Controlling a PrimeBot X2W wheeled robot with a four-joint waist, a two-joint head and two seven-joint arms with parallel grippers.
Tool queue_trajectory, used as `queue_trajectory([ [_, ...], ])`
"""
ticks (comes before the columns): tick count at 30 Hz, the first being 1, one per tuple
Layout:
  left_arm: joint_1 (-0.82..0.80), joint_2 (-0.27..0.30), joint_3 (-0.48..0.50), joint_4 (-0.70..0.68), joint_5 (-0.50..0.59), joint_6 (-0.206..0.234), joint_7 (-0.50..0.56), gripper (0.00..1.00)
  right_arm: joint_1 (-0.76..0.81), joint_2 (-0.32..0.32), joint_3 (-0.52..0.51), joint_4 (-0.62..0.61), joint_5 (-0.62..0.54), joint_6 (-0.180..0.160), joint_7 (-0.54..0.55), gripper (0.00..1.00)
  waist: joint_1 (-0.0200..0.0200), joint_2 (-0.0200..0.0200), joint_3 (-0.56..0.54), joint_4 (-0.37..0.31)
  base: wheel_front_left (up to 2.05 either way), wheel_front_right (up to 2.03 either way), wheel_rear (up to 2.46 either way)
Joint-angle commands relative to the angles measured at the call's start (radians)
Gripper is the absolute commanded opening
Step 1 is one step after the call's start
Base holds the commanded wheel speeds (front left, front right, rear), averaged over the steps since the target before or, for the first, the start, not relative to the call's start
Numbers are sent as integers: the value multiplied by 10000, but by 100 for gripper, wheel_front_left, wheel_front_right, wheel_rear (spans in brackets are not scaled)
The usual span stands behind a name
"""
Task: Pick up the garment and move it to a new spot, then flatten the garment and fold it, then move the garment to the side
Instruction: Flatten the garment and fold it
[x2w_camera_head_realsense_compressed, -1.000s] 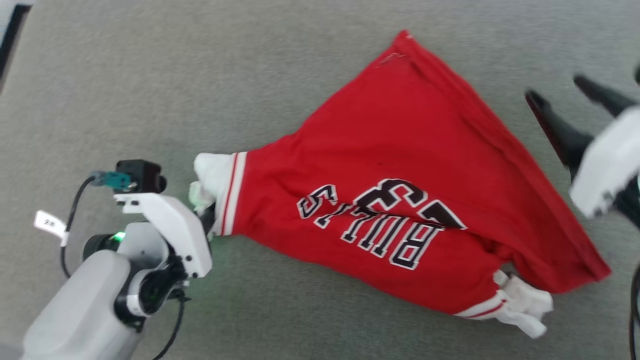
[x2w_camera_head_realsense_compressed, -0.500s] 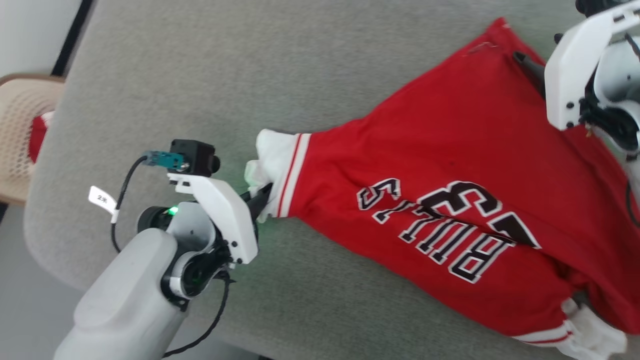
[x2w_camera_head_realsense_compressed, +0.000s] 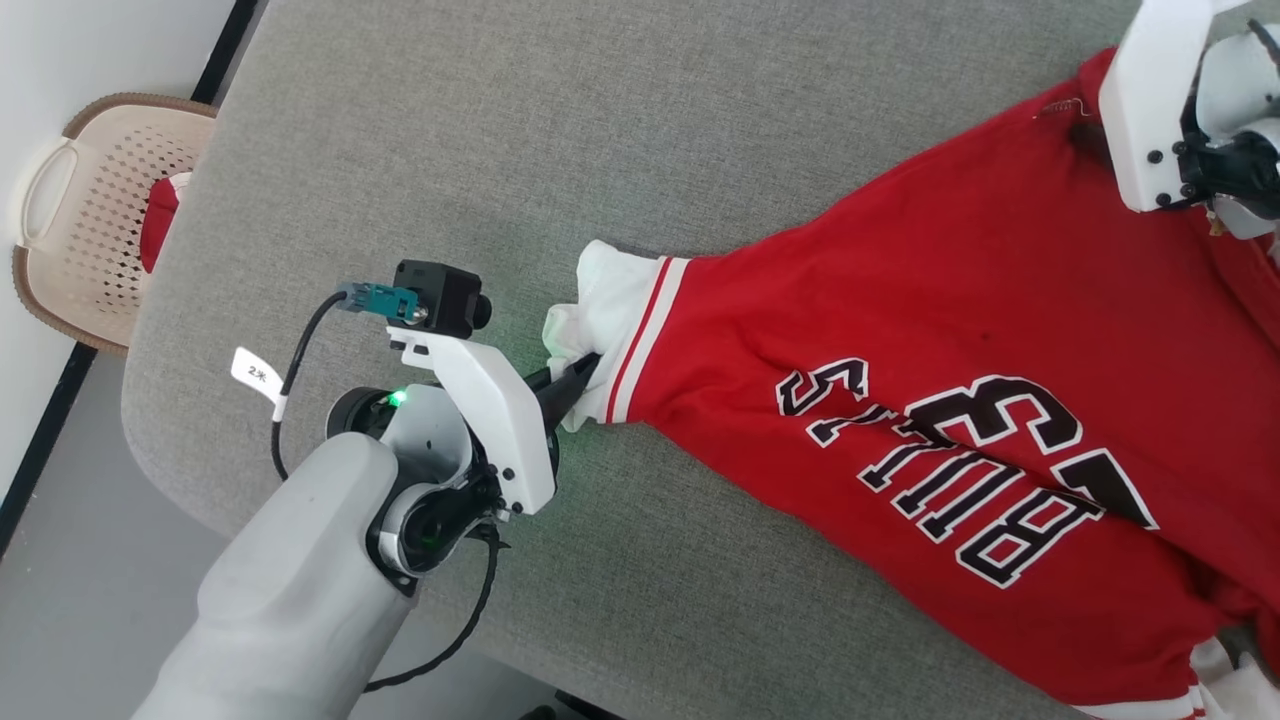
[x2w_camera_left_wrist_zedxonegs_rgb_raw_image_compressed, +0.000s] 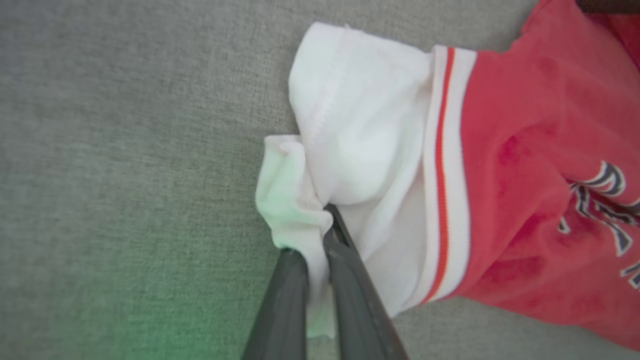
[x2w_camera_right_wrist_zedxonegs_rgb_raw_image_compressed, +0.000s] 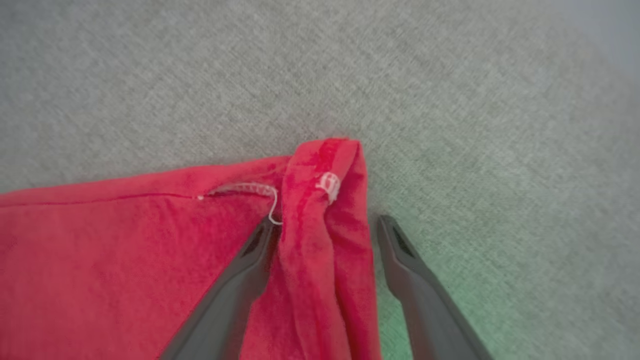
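The garment (x2w_camera_head_realsense_compressed: 960, 330), a red jersey with upside-down "BULLS 23" lettering, lies spread on the grey padded table (x2w_camera_head_realsense_compressed: 500, 150). One white sleeve (x2w_camera_head_realsense_compressed: 610, 300) with striped trim points left. My left gripper (x2w_camera_head_realsense_compressed: 575, 385) is shut on the bunched cloth of that sleeve (x2w_camera_left_wrist_zedxonegs_rgb_raw_image_compressed: 345, 150), and both fingers (x2w_camera_left_wrist_zedxonegs_rgb_raw_image_compressed: 345, 265) pinch white fabric. At the garment's far red corner (x2w_camera_right_wrist_zedxonegs_rgb_raw_image_compressed: 325, 170), my right gripper (x2w_camera_right_wrist_zedxonegs_rgb_raw_image_compressed: 325, 222) is open, its fingers astride the folded hem and low over the table. In the head view its white wrist housing (x2w_camera_head_realsense_compressed: 1150, 110) covers that corner. The other sleeve (x2w_camera_head_realsense_compressed: 1225, 680) peeks out at the bottom right.
A beige perforated laundry basket (x2w_camera_head_realsense_compressed: 60, 230) with a red item inside stands on the floor past the table's left edge. The table's rounded corner (x2w_camera_head_realsense_compressed: 150, 440) and front edge lie close to my left arm. Bare grey surface stretches above and left of the garment.
The head camera has turned, shifting the whole picture right and bringing the basket into sight. My right gripper has moved from beside the garment to its far corner. The left stays shut on the sleeve.
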Motion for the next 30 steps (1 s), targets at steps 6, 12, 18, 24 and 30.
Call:
queue_trajectory([
  [6, -865, 684, 275, 604, 106, 67, 492, 0, 384, -300, 658, -94, 839, 47, -634, 0, 0, -1, -362, -582, 0, 0, 0],
  [12, -1901, 1505, 733, 368, 55, 271, 1113, 0, 131, -742, 530, -902, 1333, 47, -1687, 0, 0, -1, -923, -1353, 0, 0, 0],
  [18, -3090, 2385, 931, 214, 345, 350, 1847, 0, 239, -1302, 185, -1670, 1587, 41, -2258, 0, 0, -1, -1499, -2102, 0, 0, 0],
  [24, -4160, 2756, 1008, 137, 498, 422, 2360, 0, 236, -1575, -297, -2550, 1600, 36, -2532, 0, 0, -1, -2035, -2718, 0, 0, 0],
  [30, -5125, 2899, 1054, 211, 617, 330, 2754, 0, 169, -1770, -714, -3538, 1520, 36, -2284, 0, 0, -1, -2392, -3144, 0, 0, 0],
])
